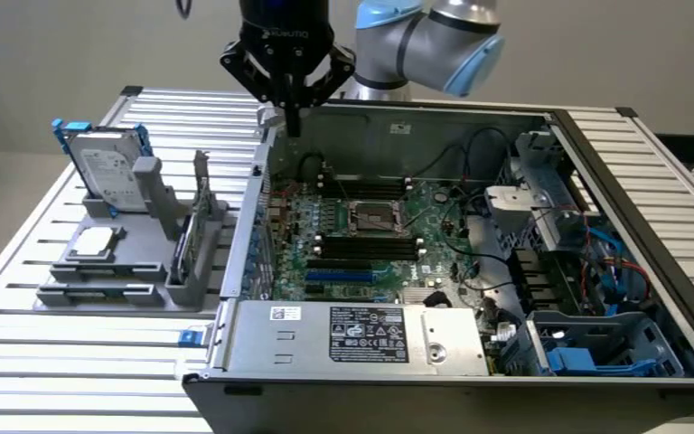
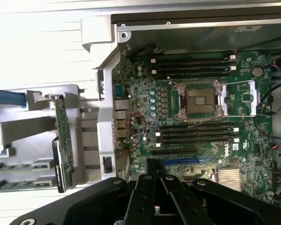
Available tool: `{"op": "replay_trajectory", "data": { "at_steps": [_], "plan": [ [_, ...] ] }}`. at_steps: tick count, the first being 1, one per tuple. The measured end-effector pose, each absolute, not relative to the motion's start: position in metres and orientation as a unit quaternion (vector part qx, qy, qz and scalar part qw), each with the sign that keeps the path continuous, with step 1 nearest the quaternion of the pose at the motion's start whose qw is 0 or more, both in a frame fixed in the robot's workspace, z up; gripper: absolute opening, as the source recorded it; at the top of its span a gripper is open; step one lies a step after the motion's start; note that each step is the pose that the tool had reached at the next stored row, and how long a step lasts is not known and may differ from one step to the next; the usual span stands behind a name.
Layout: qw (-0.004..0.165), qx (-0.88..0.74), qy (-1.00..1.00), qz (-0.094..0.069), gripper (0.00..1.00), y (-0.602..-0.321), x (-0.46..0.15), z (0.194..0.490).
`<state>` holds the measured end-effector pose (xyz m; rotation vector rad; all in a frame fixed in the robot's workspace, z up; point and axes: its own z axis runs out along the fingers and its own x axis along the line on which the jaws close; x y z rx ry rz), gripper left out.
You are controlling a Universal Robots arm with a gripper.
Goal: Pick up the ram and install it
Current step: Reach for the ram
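Over the case point(image 1: 468, 113) wall, your gripper point(image 1: 289, 117) hangs clenched shut, holding nothing
You will find the ram point(image 2: 19, 167) standing on edge in the grey holder point(image 1: 106, 294) on the table beside the case, well apart from the gripper; judge it light, stiff, thin and fragile, best taken by its long edges, clear of chips and contacts

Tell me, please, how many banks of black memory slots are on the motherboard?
2: first bank beside the processor socket; second bank on the socket's opposite side. None appear hidden.
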<state>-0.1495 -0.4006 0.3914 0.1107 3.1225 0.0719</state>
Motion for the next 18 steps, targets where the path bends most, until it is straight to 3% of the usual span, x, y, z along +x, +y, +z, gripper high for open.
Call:
{"op": "replay_trajectory", "data": {
  "at_steps": [18],
  "plan": [
    [0.008, 0.035, 0.999, 0.023, 0.11, -0.415, -0.231, 0.387]
  ]
}}
